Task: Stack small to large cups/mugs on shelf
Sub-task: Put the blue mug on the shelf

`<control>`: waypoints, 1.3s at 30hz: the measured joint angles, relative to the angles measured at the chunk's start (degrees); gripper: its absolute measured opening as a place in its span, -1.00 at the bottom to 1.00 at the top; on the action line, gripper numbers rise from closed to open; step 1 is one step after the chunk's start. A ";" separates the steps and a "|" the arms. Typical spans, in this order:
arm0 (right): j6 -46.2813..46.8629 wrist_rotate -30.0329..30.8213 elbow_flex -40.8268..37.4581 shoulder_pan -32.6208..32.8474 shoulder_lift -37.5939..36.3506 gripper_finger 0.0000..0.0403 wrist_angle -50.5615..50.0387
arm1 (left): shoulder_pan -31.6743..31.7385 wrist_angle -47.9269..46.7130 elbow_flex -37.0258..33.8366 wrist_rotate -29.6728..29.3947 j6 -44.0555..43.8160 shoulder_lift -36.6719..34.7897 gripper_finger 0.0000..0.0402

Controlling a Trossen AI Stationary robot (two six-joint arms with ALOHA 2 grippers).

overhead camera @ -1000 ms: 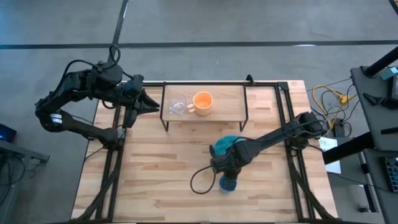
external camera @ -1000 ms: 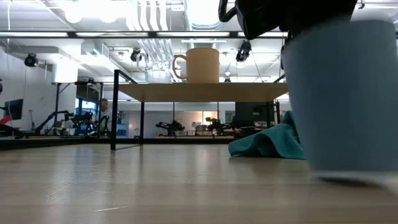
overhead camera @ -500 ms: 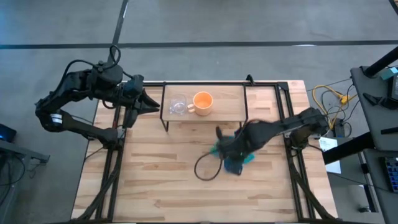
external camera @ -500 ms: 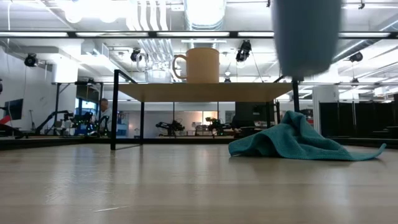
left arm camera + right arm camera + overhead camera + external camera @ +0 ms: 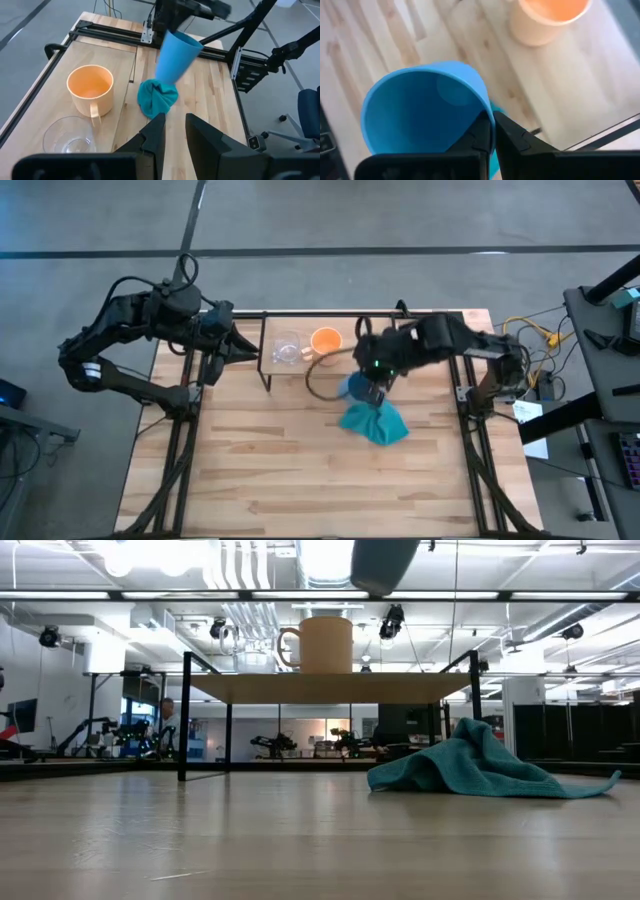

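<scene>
Blue cup [image 5: 176, 57] is up in the air, tilted, pinched at its rim by right gripper [image 5: 489, 131], just right of orange mug [image 5: 325, 342] & glass cup [image 5: 286, 348] on shelf [image 5: 375, 340]. Teal cloth [image 5: 373, 422] lies on table below. Left gripper [image 5: 172, 131] waits left of shelf, fingers narrowly apart.

right gripper [image 5: 372, 383] clamped, apparently raised

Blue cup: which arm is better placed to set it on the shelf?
The right. Its end effector holds the blue cup in the air beside the shelf; the left end effector waits empty off the shelf's other end.
</scene>
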 joint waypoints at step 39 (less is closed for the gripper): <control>-17.91 -0.66 -9.48 -21.76 -3.83 -0.96 -0.05 | 0.00 0.04 -0.02 -3.32 -0.55 0.96 -0.70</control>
